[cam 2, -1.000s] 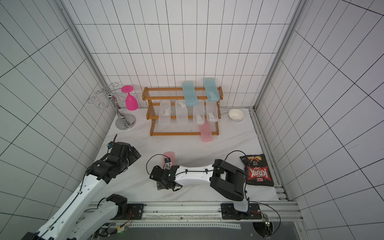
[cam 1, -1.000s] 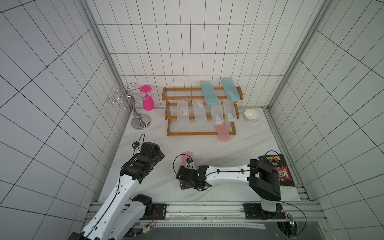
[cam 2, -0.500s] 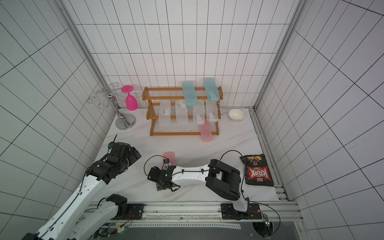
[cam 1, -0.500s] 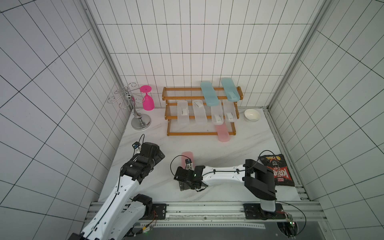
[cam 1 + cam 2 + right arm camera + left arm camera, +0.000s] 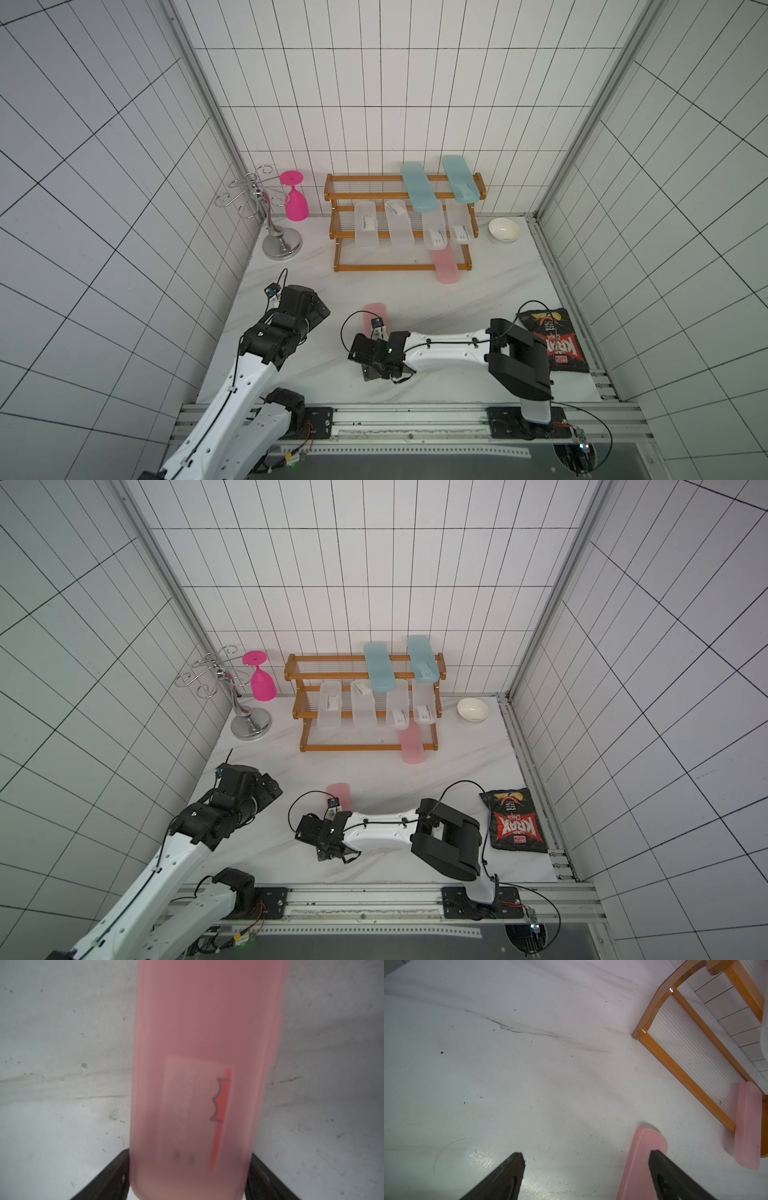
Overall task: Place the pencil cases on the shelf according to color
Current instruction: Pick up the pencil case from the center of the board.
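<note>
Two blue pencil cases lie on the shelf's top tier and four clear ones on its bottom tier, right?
No. In both top views the four clear pencil cases lie on the middle tier of the shelf; the two blue pencil cases are on top.

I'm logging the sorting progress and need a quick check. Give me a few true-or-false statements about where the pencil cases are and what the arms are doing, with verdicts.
1. Two light blue cases lie on the top tier of the shelf. True.
2. Only three cases lie on the middle tier. False: four clear cases lie there.
3. One pink case is off the shelf, between the fingers of the right gripper. True.
4. The bottom tier holds no case. False: a second pink case lies there, at the end nearer the white bowl.
5. The left gripper holds a case. False: it is open and empty.
</note>
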Controlling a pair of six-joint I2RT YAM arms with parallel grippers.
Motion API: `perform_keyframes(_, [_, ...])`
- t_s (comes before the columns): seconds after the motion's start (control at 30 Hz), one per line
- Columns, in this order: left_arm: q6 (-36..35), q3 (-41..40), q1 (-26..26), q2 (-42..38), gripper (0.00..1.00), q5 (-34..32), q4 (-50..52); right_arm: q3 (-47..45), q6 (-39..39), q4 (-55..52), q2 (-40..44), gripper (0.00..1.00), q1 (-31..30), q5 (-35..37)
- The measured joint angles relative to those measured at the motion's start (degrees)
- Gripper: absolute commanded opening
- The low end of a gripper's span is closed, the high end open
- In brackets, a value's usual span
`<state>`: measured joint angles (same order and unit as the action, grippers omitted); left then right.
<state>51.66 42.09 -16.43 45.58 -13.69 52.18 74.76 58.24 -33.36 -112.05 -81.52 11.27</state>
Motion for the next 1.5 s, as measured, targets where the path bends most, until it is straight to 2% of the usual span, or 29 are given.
perform_keyframes(0.07, [-0.13, 0.0, 0.0, 0.0, 0.98, 0.0, 0.13, -0.22, -0.09, -0.22, 0.28, 0.83, -0.02, 0.44])
perform_keyframes(0.3, [-0.28, 0.02, 0.0, -0.04, 0.97, 0.0, 0.39, -1.49, 0.07, -3.5, 2.93, 0.98, -0.24, 1.86])
perform_keyframes(0.63, [-0.26, 0.02, 0.0, -0.57, 0.97, 0.02, 0.42, -1.31, 0.04, -4.61, 3.15, 0.99, -0.35, 1.57])
perform_keyframes(0.87, [-0.28, 0.02, 0.0, -0.57, 0.97, 0.07, 0.39, 0.63, -0.15, -5.4, -0.37, 0.99, -0.98, 0.63])
perform_keyframes(0.97, [-0.31, 0.02, 0.0, -0.57, 0.97, 0.07, 0.39, 1.14, -0.33, -5.46, -0.79, 0.94, -1.03, 0.24])
perform_keyframes(1.17, [-0.35, 0.04, 0.0, -0.31, 0.98, 0.04, 0.35, 1.2, -0.33, -5.55, -0.79, 0.77, -1.07, 0.63])
perform_keyframes(1.37, [-0.72, 0.22, 0.0, 0.37, 0.97, 0.04, 0.31, 0.52, -0.57, -5.68, 0.0, 0.68, -1.11, 2.58])
perform_keyframes(1.5, [-0.96, 0.61, 0.0, 0.46, 0.97, 0.02, 0.28, -2.49, -0.66, -6.16, 4.57, 0.64, -0.92, 4.83])
